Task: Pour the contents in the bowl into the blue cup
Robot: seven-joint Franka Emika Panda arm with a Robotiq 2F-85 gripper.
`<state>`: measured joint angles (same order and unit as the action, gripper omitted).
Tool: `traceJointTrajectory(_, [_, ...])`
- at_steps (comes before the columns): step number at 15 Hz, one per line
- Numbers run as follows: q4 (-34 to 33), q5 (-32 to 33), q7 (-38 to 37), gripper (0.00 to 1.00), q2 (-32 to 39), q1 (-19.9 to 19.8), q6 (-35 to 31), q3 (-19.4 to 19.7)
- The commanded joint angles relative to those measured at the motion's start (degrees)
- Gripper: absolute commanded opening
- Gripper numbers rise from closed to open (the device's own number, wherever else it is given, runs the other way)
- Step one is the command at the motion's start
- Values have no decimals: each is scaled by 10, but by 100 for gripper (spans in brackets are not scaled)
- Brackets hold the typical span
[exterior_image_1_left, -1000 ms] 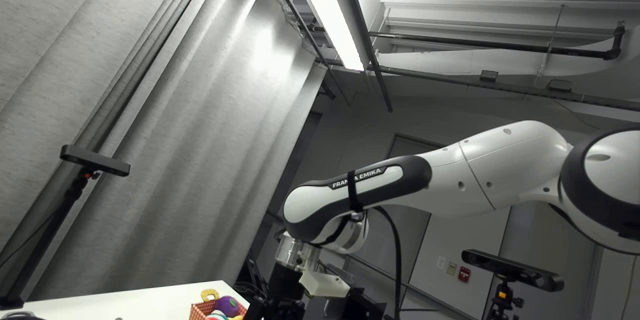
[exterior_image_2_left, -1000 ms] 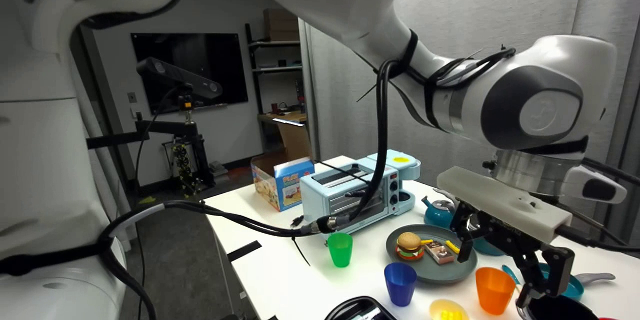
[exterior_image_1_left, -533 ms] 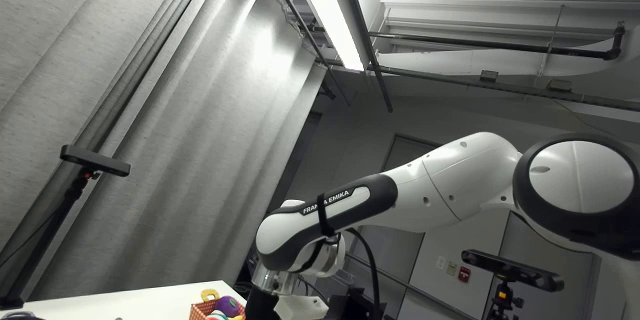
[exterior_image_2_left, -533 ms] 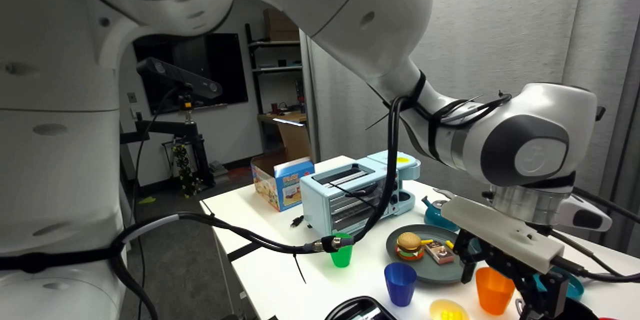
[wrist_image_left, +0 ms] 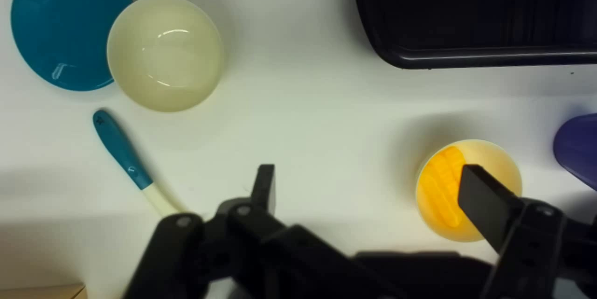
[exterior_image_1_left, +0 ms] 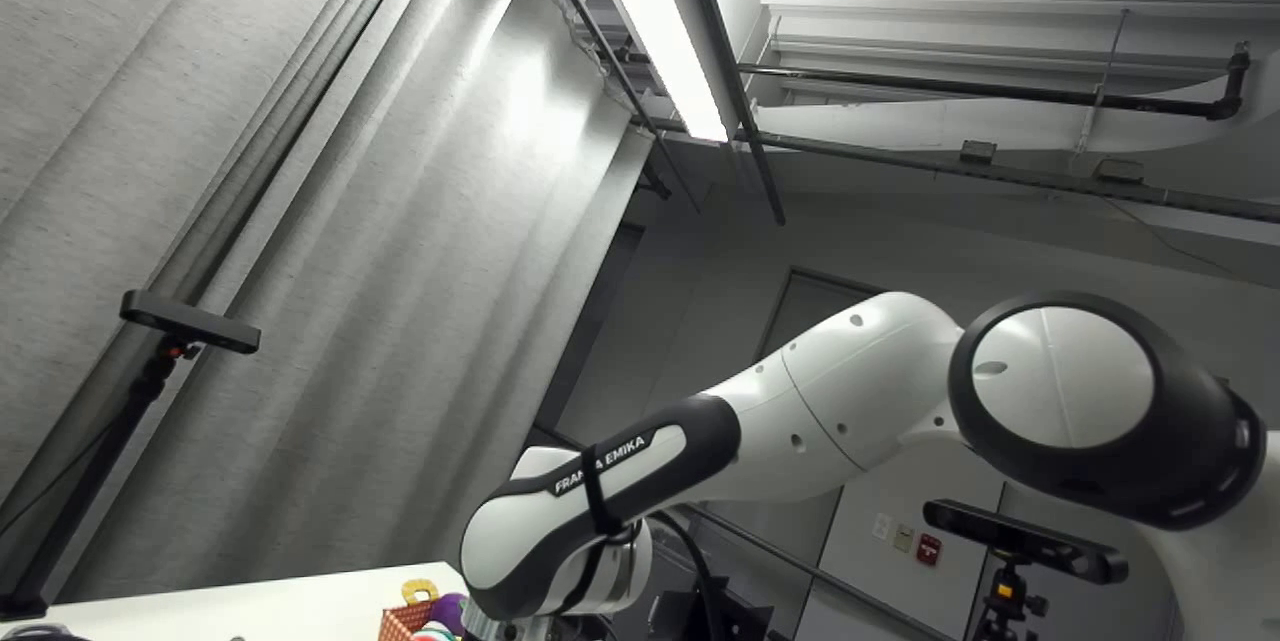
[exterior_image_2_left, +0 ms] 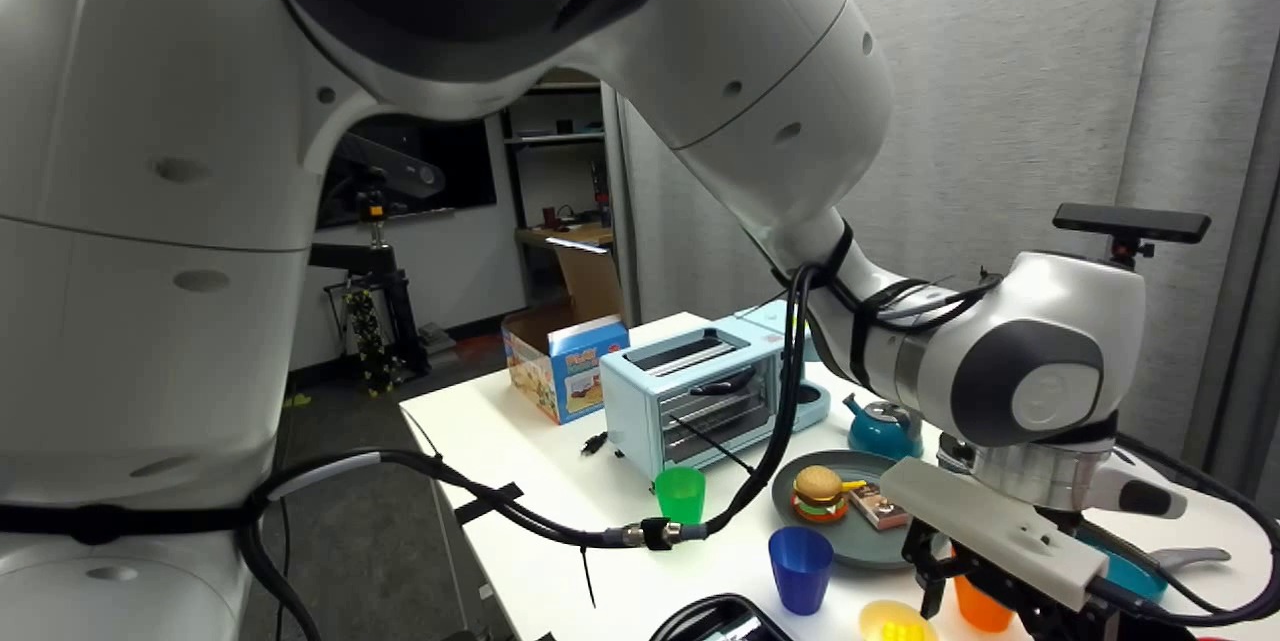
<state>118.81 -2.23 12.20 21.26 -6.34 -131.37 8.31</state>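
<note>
Arm (exterior_image_1_left: pixel 840 401) and pincer have both come down over the last half second, while the cups, bowl and plate keep their places. The pincer (wrist_image_left: pixel 371 182) has its fingers (wrist_image_left: pixel 487 208) spread wide, with bare white surface (wrist_image_left: pixel 298 103) between them; it grips nothing. Its right finger in the wrist view hides part of the yellow bowl (wrist_image_left: pixel 494 156); whether the two touch cannot be told.

The bowl sits upright, round and smooth-walled, pale yellow with a thin lighter rim. Ridged orange-yellow pieces (wrist_image_left: pixel 440 187) lie gathered toward its left side in the wrist view. Near it, but apart, is the blue cup (exterior_image_2_left: pixel 801 569), at the right edge of the wrist view; in an exterior view it stands upright to the left of the bowl, deep blue, wide at the mouth and narrowing downward.

An orange cup (exterior_image_2_left: pixel 982 609) is partly hidden behind the pincer. Farther off are a grey plate (exterior_image_2_left: pixel 855 546) bearing a burger (exterior_image_2_left: pixel 820 496), a green cup (exterior_image_2_left: pixel 681 495), a pale blue toaster oven (exterior_image_2_left: pixel 640 411) and a teal kettle (exterior_image_2_left: pixel 884 429).

On the left of the wrist view, a cream bowl (wrist_image_left: pixel 165 54) overlaps a teal dish (wrist_image_left: pixel 65 24); a black tray (wrist_image_left: pixel 466 10) lies far right.
</note>
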Motion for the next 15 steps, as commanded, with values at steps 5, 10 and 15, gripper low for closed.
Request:
traceJointTrajectory(5, [-32, 39, -18, 100, 62, -2, -23, -11])
traceJointTrajectory(10, [-40, 50, -19, 100, 83, 6, -31, -26])
traceJointTrajectory(15, [-63, 53, -17, 100, 100, 10, -25, -34])
